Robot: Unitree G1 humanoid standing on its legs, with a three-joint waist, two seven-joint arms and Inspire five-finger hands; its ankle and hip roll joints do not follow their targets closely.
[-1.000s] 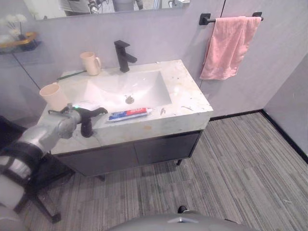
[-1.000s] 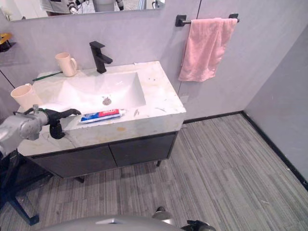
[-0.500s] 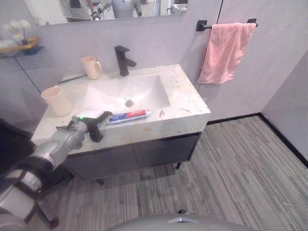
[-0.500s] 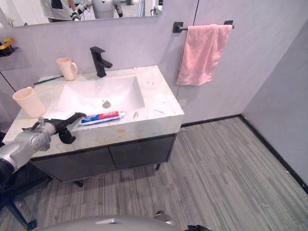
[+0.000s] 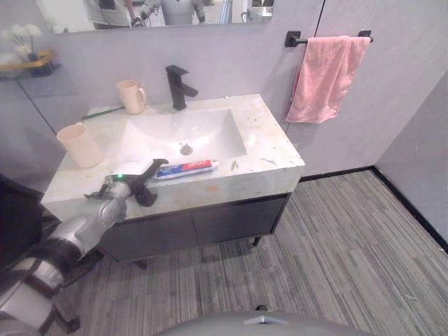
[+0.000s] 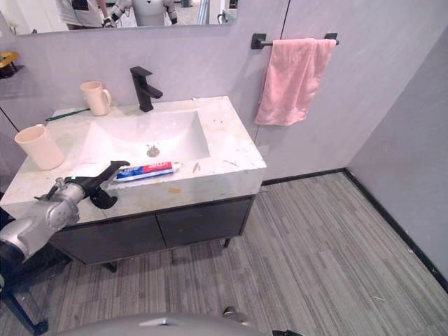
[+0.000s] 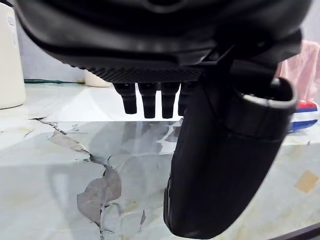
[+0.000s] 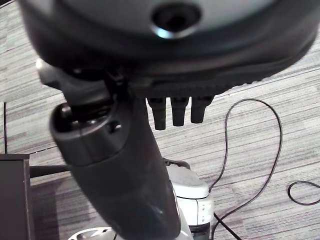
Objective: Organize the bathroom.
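The left hand [image 5: 137, 185] hovers over the front left of the table [image 5: 269, 150], fingers [image 7: 145, 99] straight and holding nothing, their tips just short of the toothpaste [image 5: 186, 168], which lies along the front edge before the basin [image 5: 183, 133]. A cup [image 5: 79, 144] stands at the table's left edge, and a mug [image 5: 131, 96] and toothbrush [image 5: 103, 110] at the back left beside the tap [image 5: 178, 86]; a towel [image 5: 320, 77] hangs on the wall rail. The right hand [image 8: 125, 165] hangs over the floor, fingers straight and empty.
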